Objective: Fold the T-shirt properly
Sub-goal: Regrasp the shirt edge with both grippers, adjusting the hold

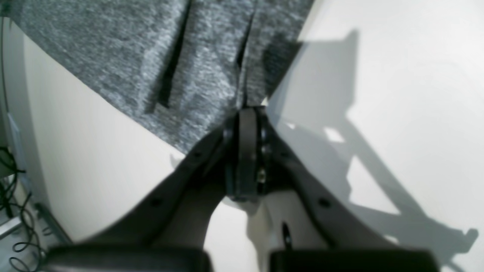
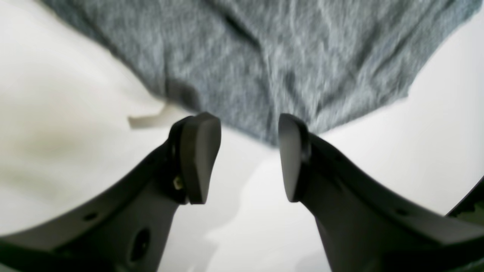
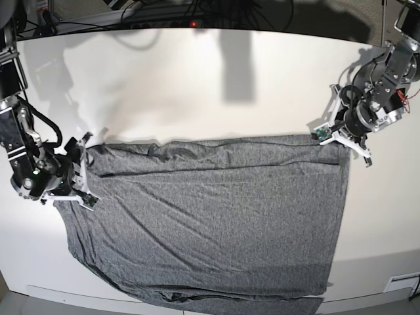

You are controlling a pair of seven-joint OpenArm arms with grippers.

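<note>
The shirt (image 3: pixel 210 223) is lying spread across the near half of the table (image 3: pixel 216 85), its lower edge hanging over the near edge and its top edge running in a folded line across the middle. It is looking soft, light and limp, a knit that is likely to sag, stretch and drag rather than hold a shape, so the corners and the doubled top edge are seeming the best places to pinch, with both ends lifted together to keep the fold straight. Toward the table's left edge in the base view, the right gripper (image 2: pixel 247 156) is sitting with its jaws spread apart, holding nothing, the shirt's edge lying just beyond the fingertips (image 2: pixel 198 151); whether they are brushing the cloth cannot be told. Farther back, toward the right edge, the left gripper (image 1: pixel 245 113) is pressing its jaws together on the shirt's top corner, pinching a narrow ridge of cloth that is creasing away from the tips.
</note>
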